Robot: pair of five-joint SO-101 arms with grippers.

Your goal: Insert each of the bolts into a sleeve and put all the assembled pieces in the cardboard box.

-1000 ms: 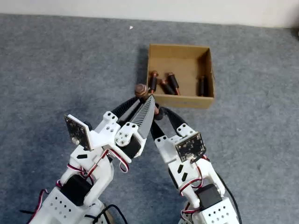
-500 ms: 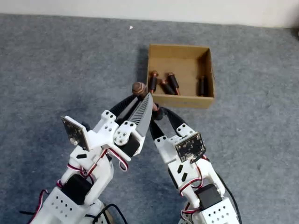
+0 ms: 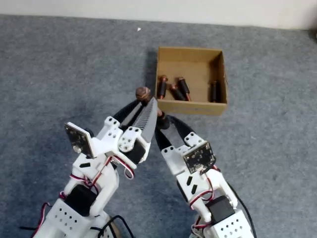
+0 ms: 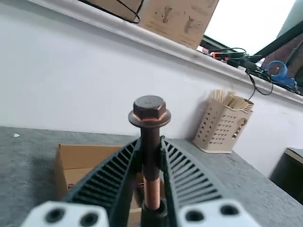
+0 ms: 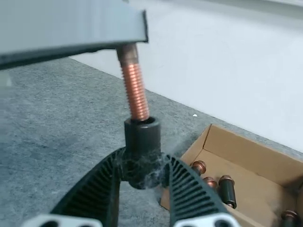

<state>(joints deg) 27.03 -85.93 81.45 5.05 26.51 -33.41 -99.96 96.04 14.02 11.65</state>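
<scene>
My left gripper is shut on a copper bolt, held upright with its hex head above the fingers; from above the bolt head shows just left of the cardboard box. My right gripper is shut on a black sleeve, and the bolt's threaded tip sits in the sleeve's mouth. The right gripper is under the left gripper in the high view. Several assembled pieces lie in the box.
The grey carpeted table stretches wide to the left and right of the box. A white wall runs along the far edge. A perforated beige holder with sticks stands far off beside the wall.
Both grippers have shifted a little to the left and away from the box, carrying the bolt and the sleeve together. The bolt head now sits farther from the box's near corner.
</scene>
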